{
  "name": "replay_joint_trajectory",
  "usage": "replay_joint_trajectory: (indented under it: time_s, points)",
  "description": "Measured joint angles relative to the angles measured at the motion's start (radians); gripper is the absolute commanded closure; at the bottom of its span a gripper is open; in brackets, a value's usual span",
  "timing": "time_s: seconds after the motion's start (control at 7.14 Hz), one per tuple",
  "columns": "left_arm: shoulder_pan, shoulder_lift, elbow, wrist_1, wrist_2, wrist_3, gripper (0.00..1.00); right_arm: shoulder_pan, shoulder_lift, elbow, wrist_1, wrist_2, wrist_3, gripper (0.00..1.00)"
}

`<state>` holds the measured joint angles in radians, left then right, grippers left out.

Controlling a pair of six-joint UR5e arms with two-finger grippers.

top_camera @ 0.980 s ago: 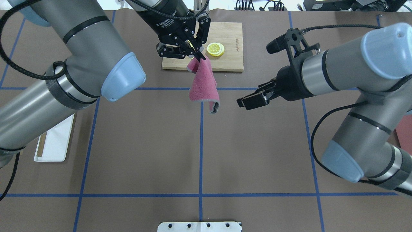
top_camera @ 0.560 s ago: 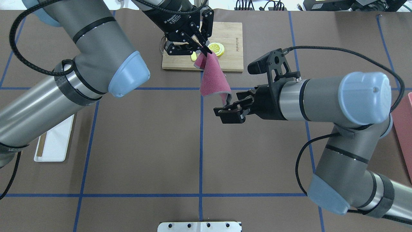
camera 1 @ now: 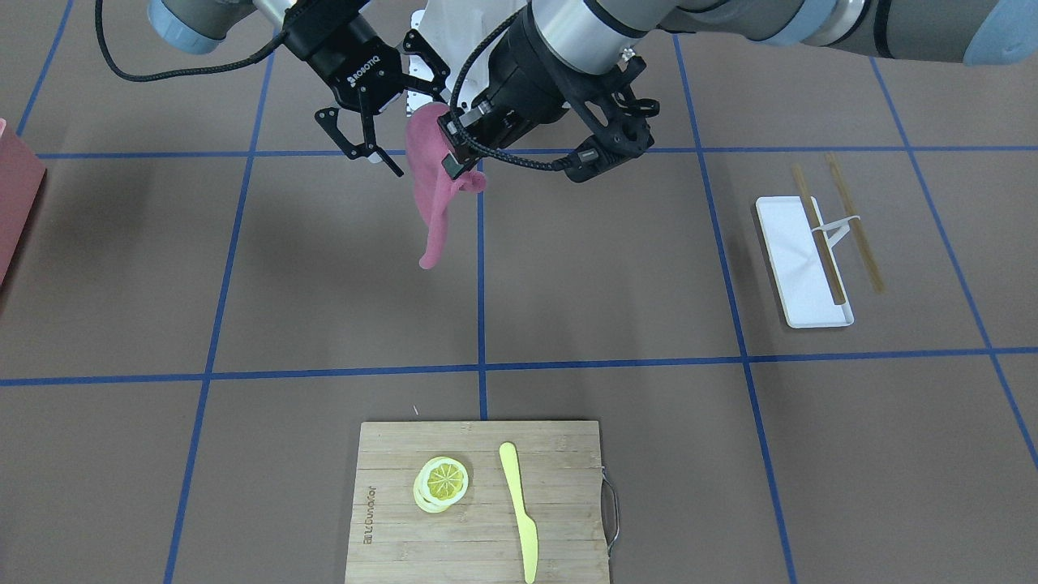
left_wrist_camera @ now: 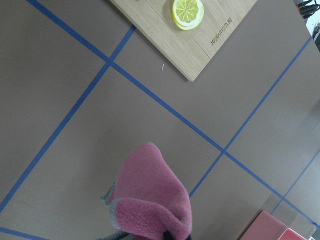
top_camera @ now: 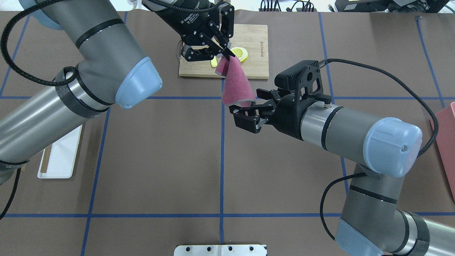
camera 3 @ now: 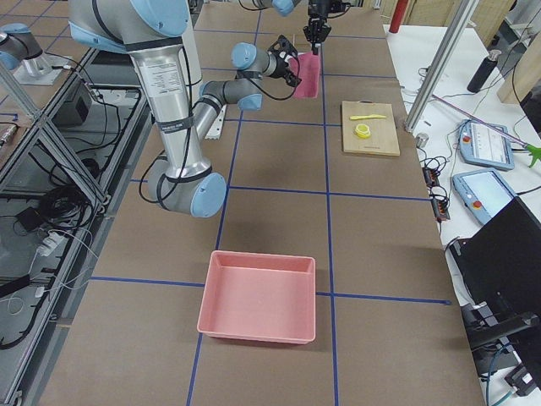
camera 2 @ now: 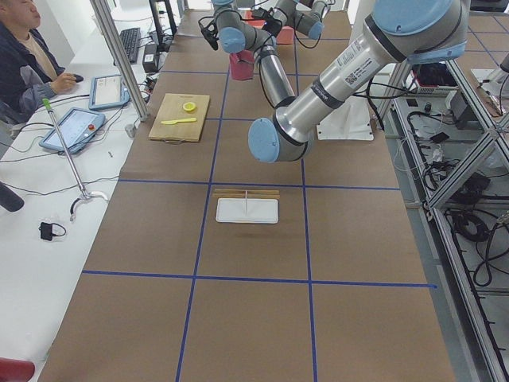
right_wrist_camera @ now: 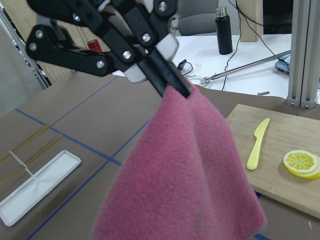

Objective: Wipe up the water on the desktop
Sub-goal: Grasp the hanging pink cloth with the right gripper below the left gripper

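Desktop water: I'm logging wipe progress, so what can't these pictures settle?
- Water on the desktop: no view shows any; the arms hide parts in the overhead view.
- Right gripper and pink cloth: overhead, the cloth's hem overlaps the open jaws; contact unclear.
- Left gripper: its wrist view's bottom edge cuts off the jaws.

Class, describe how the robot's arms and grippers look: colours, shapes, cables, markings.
The left arm and right arm are silver-grey tubes with pale blue joint caps, black rings and braided black cables. The left gripper and right gripper are black, with linkage fingers and white lettering; the right's reads ROBOTIQ.
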<state>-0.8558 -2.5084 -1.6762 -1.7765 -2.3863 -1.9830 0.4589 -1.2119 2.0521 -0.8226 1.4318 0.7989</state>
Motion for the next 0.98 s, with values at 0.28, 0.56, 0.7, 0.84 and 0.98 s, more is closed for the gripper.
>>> replay_joint_trajectory:
  time_s: [0.28,0.56,0.7,0.84,0.98]
  points:
    - [0.001,0.001,-0.009,-0.001,-0.002,-0.01,1.0,-0.008,0.001,-0.004,0.002,-0.038,0.003,0.16]
    - [0.005,0.001,-0.011,-0.004,-0.004,-0.009,1.0,-0.017,0.006,-0.005,0.003,-0.049,0.01,1.0]
    - [0.006,0.001,-0.011,-0.005,-0.005,-0.008,1.0,-0.02,0.008,-0.003,0.005,-0.05,0.011,1.0]
    - [0.008,0.001,-0.011,-0.006,-0.005,-0.005,1.0,-0.023,0.007,-0.002,0.012,-0.05,0.011,1.0]
    - [0.009,0.002,-0.01,-0.006,-0.005,-0.001,0.74,-0.025,0.003,-0.001,0.021,-0.05,0.011,1.0]
